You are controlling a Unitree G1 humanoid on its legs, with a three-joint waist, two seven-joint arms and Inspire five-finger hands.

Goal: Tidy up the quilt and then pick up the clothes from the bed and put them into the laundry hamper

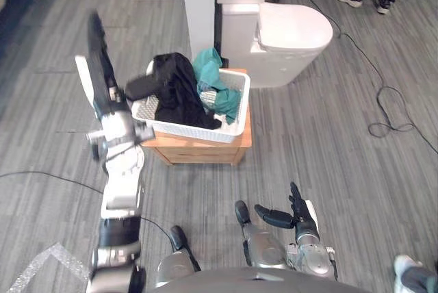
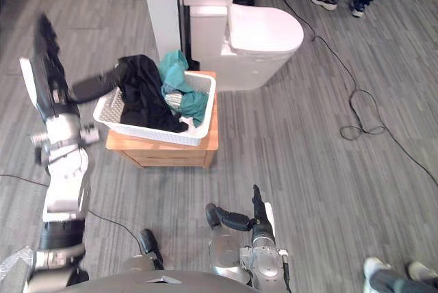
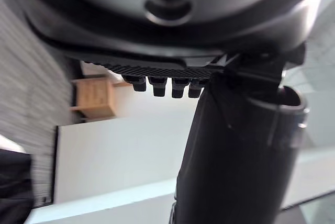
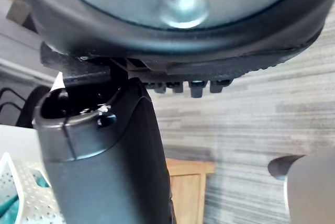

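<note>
Left eye view: black garment and teal clothes heaped in white hamper on small wooden bench; left hand raised just beside hamper, fingers straight, empty; right hand down low, fingers relaxed.

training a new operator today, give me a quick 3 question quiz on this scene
1. True or false: the black garment lies in the white hamper.
2. What colour is the other garment in the hamper? A red, B teal, C yellow.
3. Fill in: the hamper stands on a low wooden ____.
Key: 1 true; 2 B; 3 cabinet.
</note>
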